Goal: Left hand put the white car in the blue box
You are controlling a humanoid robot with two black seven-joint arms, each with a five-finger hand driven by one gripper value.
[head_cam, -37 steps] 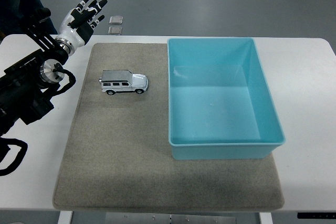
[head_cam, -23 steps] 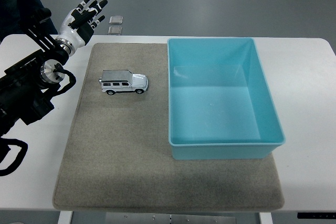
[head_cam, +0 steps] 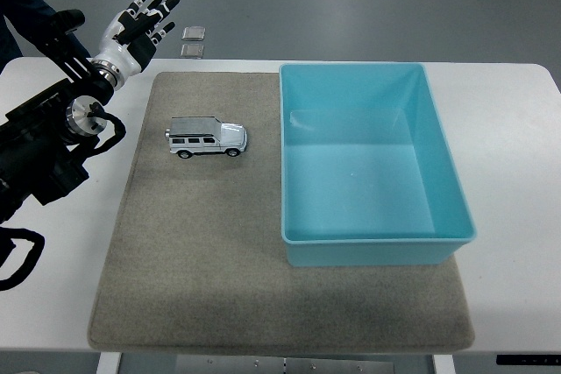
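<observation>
Silver-white toy car (head_cam: 207, 137) is lying left of centre on the grey felt mat (head_cam: 219, 251), long axis left-right, nose facing the light blue plastic box (head_cam: 372, 247). Upper left, the left robot hand (head_cam: 133, 31) is hovering, fingers spread, holding nothing.

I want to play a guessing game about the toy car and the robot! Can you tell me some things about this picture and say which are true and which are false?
1. The white car is inside the blue box. False: it sits on the grey mat, left of the box.
2. The left robot hand holds nothing, fingers spread. True.
3. The blue box has nothing in it. True.
4. The car lies on its roof. False: it stands on its wheels.
</observation>
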